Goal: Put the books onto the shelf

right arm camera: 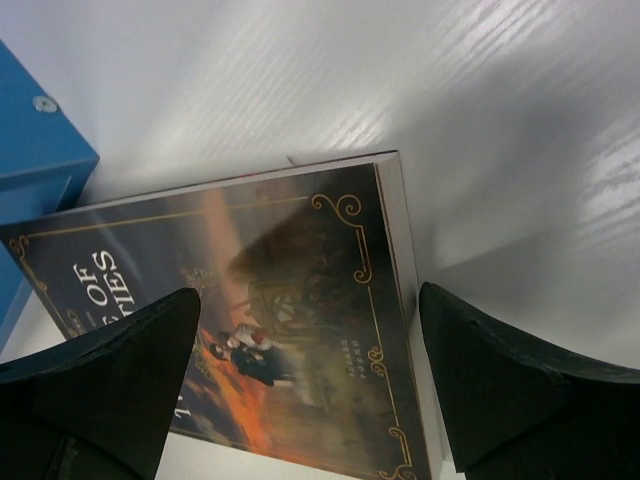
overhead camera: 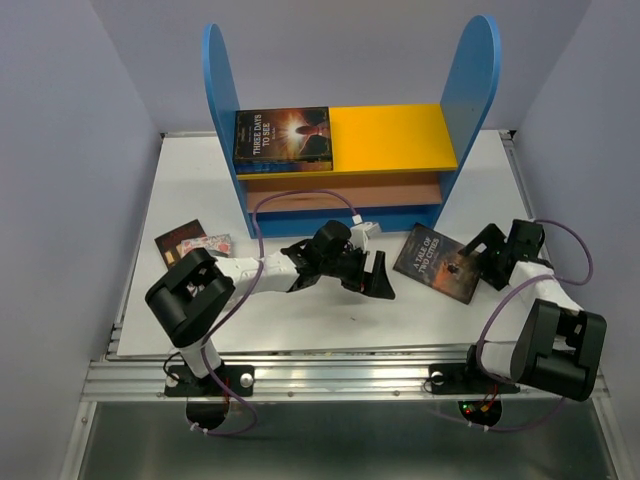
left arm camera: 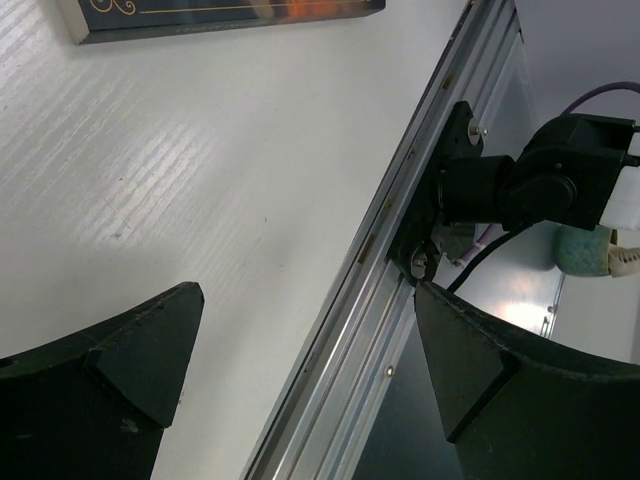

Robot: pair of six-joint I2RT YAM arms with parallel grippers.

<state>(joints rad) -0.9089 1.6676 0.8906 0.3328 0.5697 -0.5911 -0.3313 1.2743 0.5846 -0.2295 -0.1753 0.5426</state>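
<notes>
Right wrist: book [right arm camera: 300, 250] title partly hidden — right end effector [right arm camera: 308, 295], left end effector [left arm camera: 309, 290] wide open, empty.

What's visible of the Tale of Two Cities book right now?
The Tale of Two Cities book is a thin paperback with a dark cover, a gold ornamental border, a white title, an orange-lit scene with small figures and a pale page edge. It lies flat, cover up and skewed, on the white table. One corner is close to the blue base of the shelf; whether they touch can't be judged. The right gripper is open above its edge, one finger over the cover and the other over the table. No grip is visible.
</notes>
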